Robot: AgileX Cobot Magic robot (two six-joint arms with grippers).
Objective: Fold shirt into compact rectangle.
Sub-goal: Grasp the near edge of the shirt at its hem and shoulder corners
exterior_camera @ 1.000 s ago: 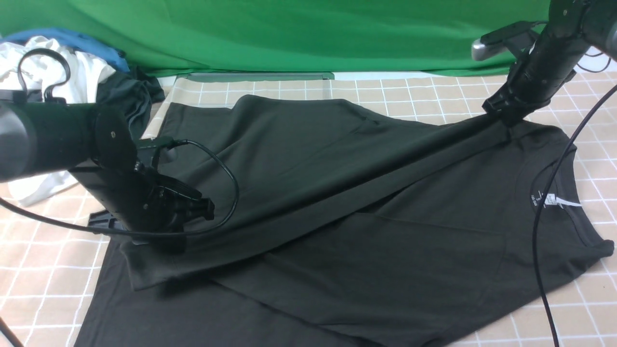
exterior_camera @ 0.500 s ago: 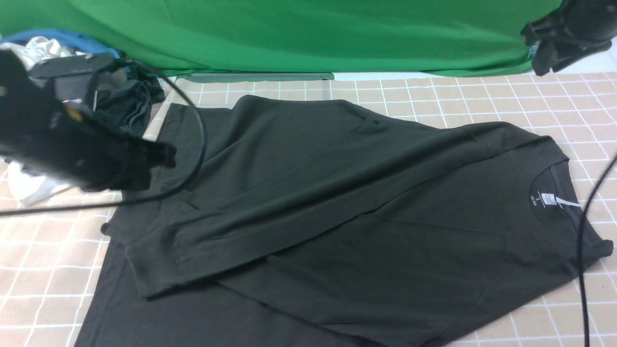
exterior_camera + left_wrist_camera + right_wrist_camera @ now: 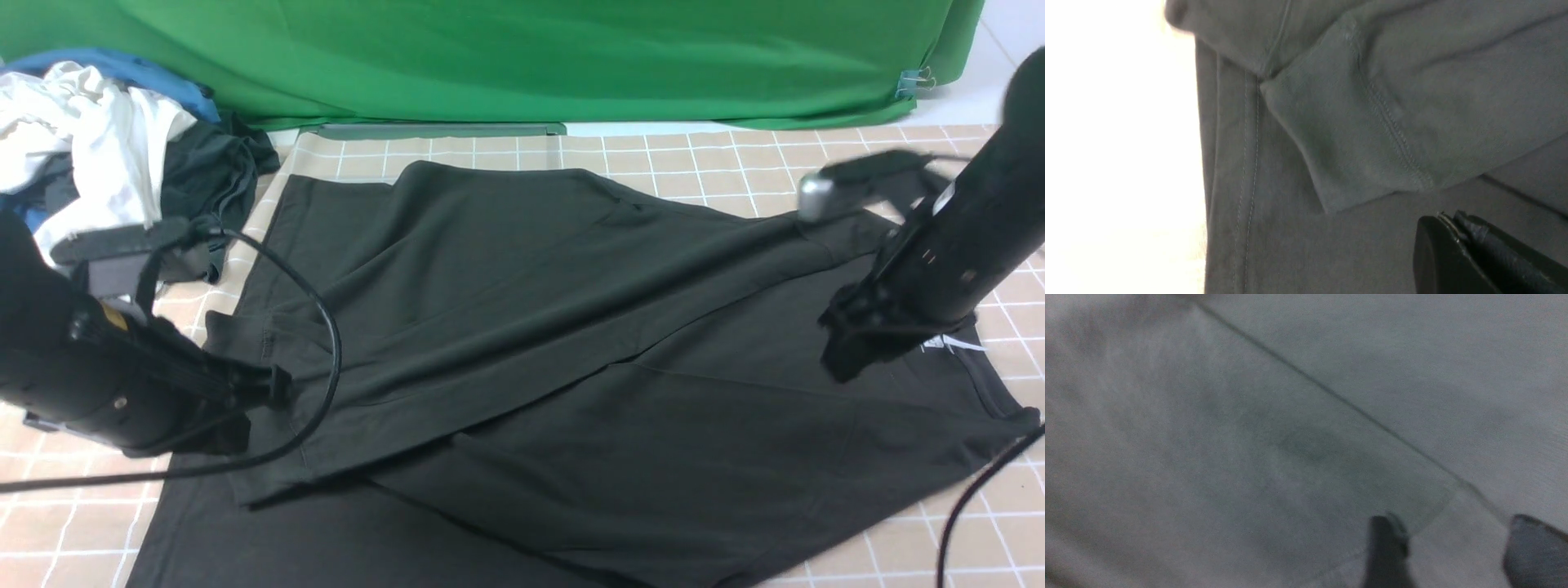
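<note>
Tan checked cloth [image 3: 73, 506] covers the table. The black long-sleeved shirt [image 3: 571, 425] lies flat across it, hem end toward my left, collar toward my right, with one sleeve [image 3: 506, 327] folded diagonally over the body. My left gripper [image 3: 273, 388] hangs low at the hem end, just beside the sleeve's end, fingers pressed together with nothing between them. My right gripper [image 3: 849, 359] sits low over the collar end. It is blurred in the front view and partly covers the white neck label [image 3: 957, 345]. Far left there is a clothes pile: white garment [image 3: 106, 155], dark grey-teal garment [image 3: 220, 171], a bit of blue fabric [image 3: 114, 65]. Green backdrop [image 3: 490, 57] behind.

Only the left wrist view shows the cuff [image 3: 1355, 134] with its double stitching, lying on the body by the hem seam [image 3: 1247, 163]. The closed left gripper [image 3: 1447, 228] is near it, but I can't tell if it touches cloth. Only the right wrist view shows my right gripper [image 3: 1459, 555] spread wide and empty, over a fold edge [image 3: 1331, 396] of the shirt. That view is very blurry.
</note>
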